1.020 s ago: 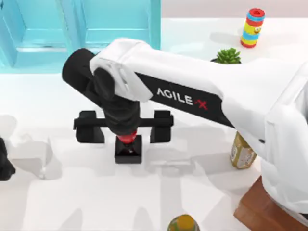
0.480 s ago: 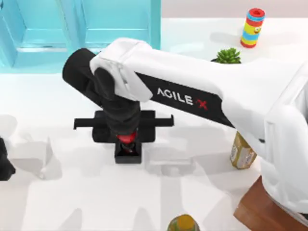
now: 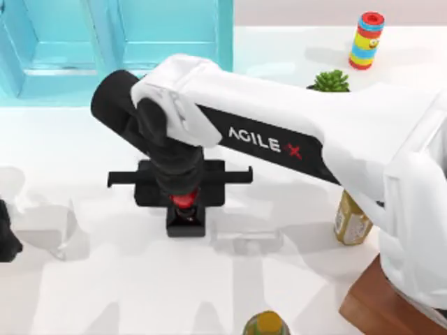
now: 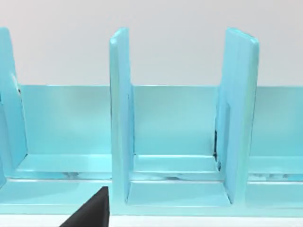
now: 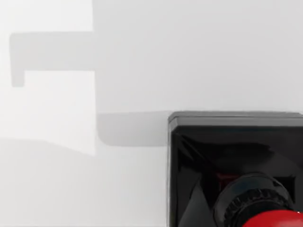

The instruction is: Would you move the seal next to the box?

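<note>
Since a second ago the right claw [image 3: 184, 197] has drawn its two black fingers in from a wide spread, and since half a second ago almost nothing more has shifted. Now the fingers sit close together around the red knob of the seal [image 3: 186, 217], narrow and pinched in on it, with the thin cross rail of the claw still sticking out to both sides. From above, the seal stands upright on the white tabletop [image 3: 91, 286], left of the middle, its black square base poking out just below the claw and its red knob right between the fingers. The right wrist view looks straight down on the seal [image 5: 236, 170]: glossy black block, ribbed dark collar, red knob at the frame's edge, pale tabletop [image 5: 118, 71] all around. The box [image 3: 380, 307] shows as a brown corner at the tabletop's lower right, partly under the white arm, well apart from the seal. A yellowish bottle [image 3: 351, 220] stands between them, nearer the box. A small green plant [image 3: 330, 81] and a striped colourful cylinder [image 3: 367, 40] stand at the far right. A teal cabinet [image 3: 119, 42] stands at the far left; the left wrist view faces the cabinet [image 4: 180, 123]. The left claw [image 3: 7, 241] is parked at the left edge; I cannot tell how it is set.
</note>
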`<state>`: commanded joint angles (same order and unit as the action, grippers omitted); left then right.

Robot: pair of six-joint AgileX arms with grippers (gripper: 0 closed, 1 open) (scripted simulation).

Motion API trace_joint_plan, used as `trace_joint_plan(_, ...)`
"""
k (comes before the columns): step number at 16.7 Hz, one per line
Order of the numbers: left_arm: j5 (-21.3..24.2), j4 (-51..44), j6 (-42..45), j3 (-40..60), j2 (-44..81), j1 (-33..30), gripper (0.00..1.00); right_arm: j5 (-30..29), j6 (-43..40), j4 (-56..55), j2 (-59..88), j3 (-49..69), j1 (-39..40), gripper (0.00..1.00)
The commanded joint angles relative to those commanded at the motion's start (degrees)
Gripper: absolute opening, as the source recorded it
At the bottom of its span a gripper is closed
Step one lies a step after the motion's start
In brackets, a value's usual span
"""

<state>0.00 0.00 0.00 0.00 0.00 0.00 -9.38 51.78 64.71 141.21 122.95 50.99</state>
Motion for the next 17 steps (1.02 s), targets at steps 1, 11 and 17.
trace_joint_plan(1, 0.0, 0.0, 0.0, 0.0, 0.0, 0.0, 1.0, 0.0, 0.0, 0.0, 0.0, 0.0, 0.0, 0.0)
trace_joint_plan(11, 0.0, 0.0, 0.0, 0.0, 0.0, 0.0, 1.0, 0.0, 0.0, 9.0, 0.4, 9.2, 0.3, 0.0)
trace_joint_plan(17, 0.0, 0.0, 0.0, 0.0, 0.0, 0.0, 1.0, 0.0, 0.1, 11.5, 0.3, 11.9, 0.2, 0.0)
